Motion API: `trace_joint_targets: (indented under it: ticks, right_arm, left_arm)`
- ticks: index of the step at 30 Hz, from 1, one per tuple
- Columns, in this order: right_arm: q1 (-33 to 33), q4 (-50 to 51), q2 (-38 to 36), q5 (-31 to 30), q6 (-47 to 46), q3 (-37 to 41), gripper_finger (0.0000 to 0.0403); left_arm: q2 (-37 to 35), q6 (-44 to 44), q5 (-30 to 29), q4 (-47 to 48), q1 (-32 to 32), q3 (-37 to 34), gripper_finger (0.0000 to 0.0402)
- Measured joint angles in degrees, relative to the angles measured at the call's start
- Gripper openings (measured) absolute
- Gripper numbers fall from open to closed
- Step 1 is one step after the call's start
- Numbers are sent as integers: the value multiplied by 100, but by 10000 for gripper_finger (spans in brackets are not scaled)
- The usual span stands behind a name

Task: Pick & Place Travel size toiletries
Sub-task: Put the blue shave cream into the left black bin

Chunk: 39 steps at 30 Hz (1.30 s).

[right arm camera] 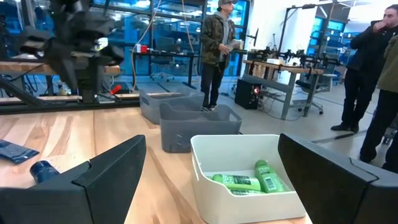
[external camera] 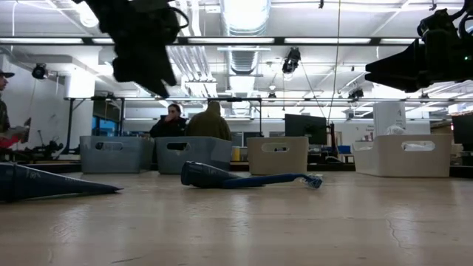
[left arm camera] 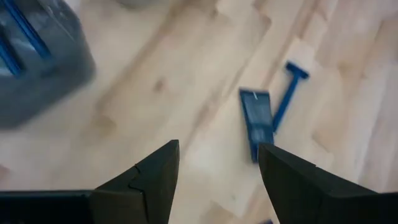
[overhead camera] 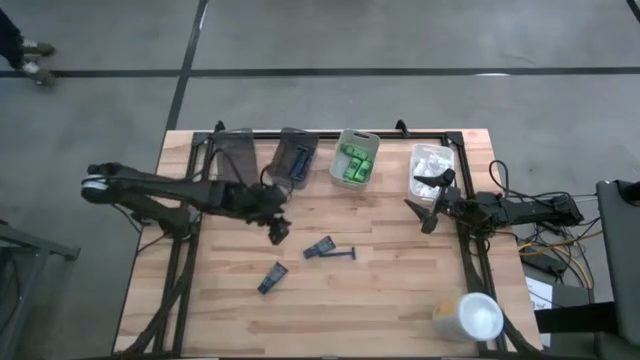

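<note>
With its jaws apart and empty, the left gripper hovers to the left of the dark blue thin-handled razor lying mid-table on the wooden tabletop, apparently lining up a pick of the dark blue tube lying by itself at the front left that calls for descending astride it, while the right gripper waits wide open near the white bin.

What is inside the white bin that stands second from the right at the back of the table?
The white bin holds bright green little packs, several piled together; the right wrist view shows at least two, lying flat. Anything beneath them, and part of the bin's floor, is covered.
</note>
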State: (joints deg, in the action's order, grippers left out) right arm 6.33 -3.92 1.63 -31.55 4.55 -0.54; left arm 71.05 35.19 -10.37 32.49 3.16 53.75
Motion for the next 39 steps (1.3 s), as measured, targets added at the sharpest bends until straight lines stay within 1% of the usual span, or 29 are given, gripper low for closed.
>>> trace_joint_targets:
  ticks: [6,12,16,18,21,24,26,28,30,32,34,35,37,39]
  right_arm:
    - [2,0,0,0,8,0,364]
    - [2,-1,0,0,0,0,364]
    - [2,0,0,0,2,0,364]
    - [2,-2,0,0,12,0,363]
    - [1,-1,0,0,9,0,364]
    - [1,-2,0,0,-1,0,364]
    - [2,0,0,0,12,0,364]
    - [0,0,0,0,-1,0,364]
    - [0,-1,0,0,11,0,363]
    - [0,0,0,0,0,0,364]
    - [0,0,0,0,12,0,363]
    - [2,0,0,0,12,0,364]
    - [2,0,0,0,-1,0,364]
    - [0,-2,0,0,12,0,364]
  left_arm:
    - [117,581,81,92,618,-150,218]
    - [305,925,510,91,1182,-153,218]
    - [405,1237,560,82,1538,-230,218]
    - [422,1367,572,94,1631,-324,218]
    - [424,1784,571,102,1656,-480,219]
    - [424,2030,693,98,1675,-617,231]
    - [440,2049,912,78,1710,-687,247]
    - [510,2047,1340,-120,1772,-763,266]
    - [609,1974,1885,-548,1840,-827,286]
    - [724,1812,2201,-1035,1938,-836,303]
    - [849,1706,2148,-1256,2041,-830,314]
    - [923,1707,2003,-1195,2079,-809,317]
    - [1065,1758,1687,-928,2105,-752,316]
    - [1170,1869,1518,-594,2102,-699,313]
